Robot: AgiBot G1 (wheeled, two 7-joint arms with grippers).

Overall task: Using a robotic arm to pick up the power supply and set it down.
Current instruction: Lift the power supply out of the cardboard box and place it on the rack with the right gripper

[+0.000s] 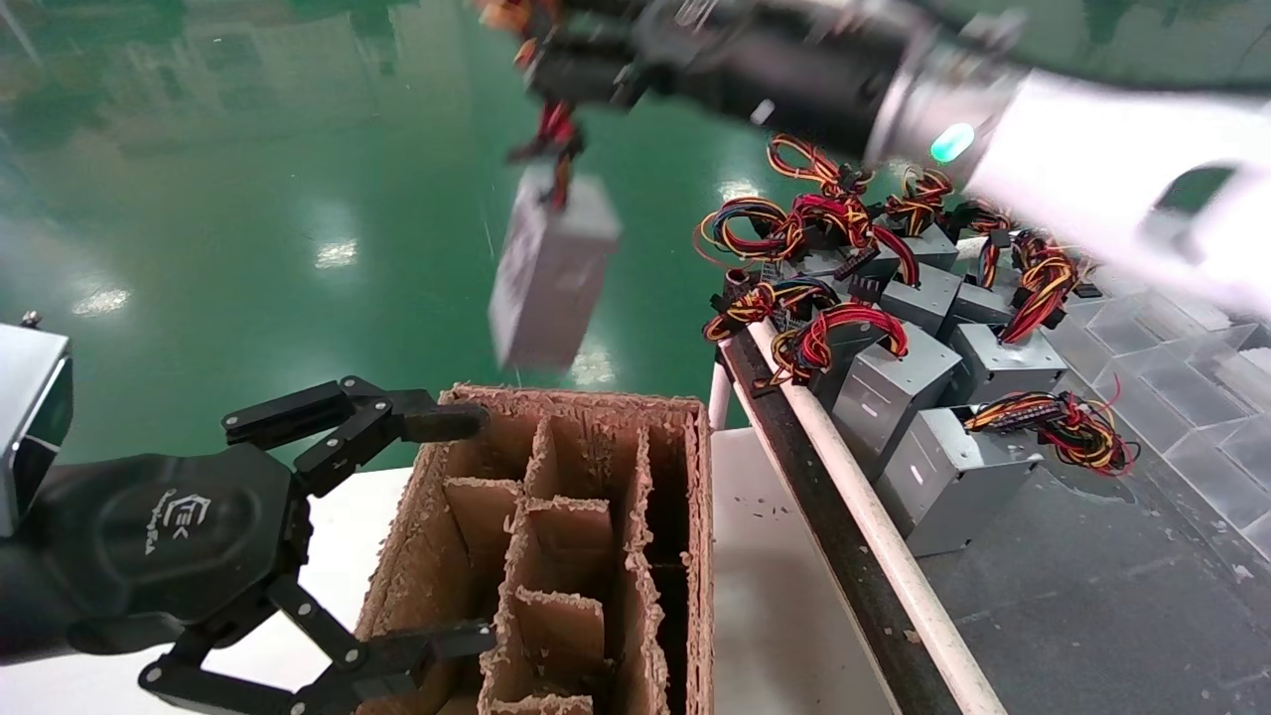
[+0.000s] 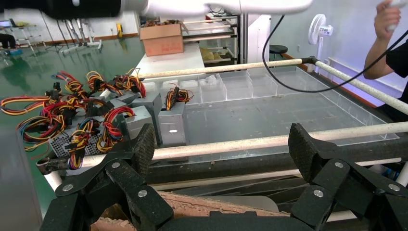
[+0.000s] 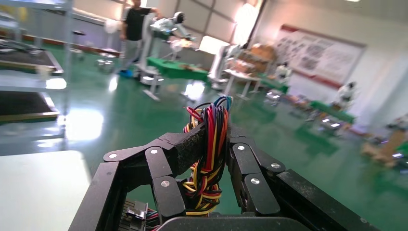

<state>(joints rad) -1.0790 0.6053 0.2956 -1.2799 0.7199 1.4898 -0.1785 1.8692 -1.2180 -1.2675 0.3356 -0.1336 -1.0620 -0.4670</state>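
**A:** Right claw [image 3: 211, 159] at the top centre of the head view, pressed together on the wire bundle [image 3: 208, 144]. It is pinching the cables only, not the casing.

**B:** So the power supply [image 1: 552, 273] just dangles below, upper middle of the frame, tilted, out over the green floor [image 1: 248, 199] beyond the far end of the cardboard divider box [image 1: 586, 536].

**A:** That's the catch. Hung by its wires, I'd expect it to sway. Best bet is a slow, smooth carry by the robotic arm [image 1: 1092, 159], letting the swing settle before lowering.

**B:** And lower until the case rests on something before releasing, I'd say, or it could drop and tip.

**A:** Left claw [image 1: 452, 531], lower left, spread wide at the left side of the divider box; whether it touches the cardboard, I can't tell.

**B:** Right of centre, the other power supplies [image 1: 923, 397] lie heaped in the bin [image 1: 1092, 556], wires tangled. Keep the hanging one well apart from them.
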